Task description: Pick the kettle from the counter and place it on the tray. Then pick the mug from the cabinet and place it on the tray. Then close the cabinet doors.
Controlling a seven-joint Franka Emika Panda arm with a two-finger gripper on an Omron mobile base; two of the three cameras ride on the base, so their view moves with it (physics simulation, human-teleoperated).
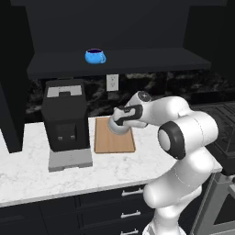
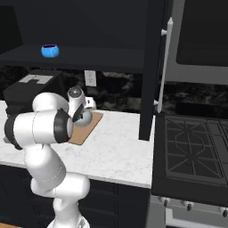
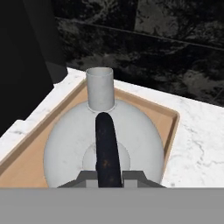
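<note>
Hand view: the pincer (image 3: 109,174) is clenched on the black arched handle (image 3: 106,148) of the kettle (image 3: 103,142), its two finger tips showing only as short grey stubs to either side of the handle, their lower parts hidden behind the grey band of the hand's body. The kettle's silver dome lies directly beneath the pincer, its short spout (image 3: 100,89) pointing ahead of it, and under the kettle lies the tray (image 3: 168,119), whose raised rim shows ahead of and beside the dome; the base of the kettle is hidden by its own bulge, so whether it rests on the board or hangs just above it cannot be told. Beyond the tray runs the white counter (image 3: 197,140). Left base view: the wrist covers most of the kettle (image 1: 118,126), leaving a pale curved edge over the far end of the tray (image 1: 114,140); a black machine (image 1: 65,114) stands just beside the tray. High above the pincer, the blue mug (image 1: 95,56) sits on the shelf of the cabinet (image 1: 137,62), whose dark interior is hard to make out. Right base view: the arm hides much of the tray (image 2: 87,126); one open cabinet door (image 2: 153,67) with its silver bar handle (image 2: 164,62) stands well apart from the pincer.
</note>
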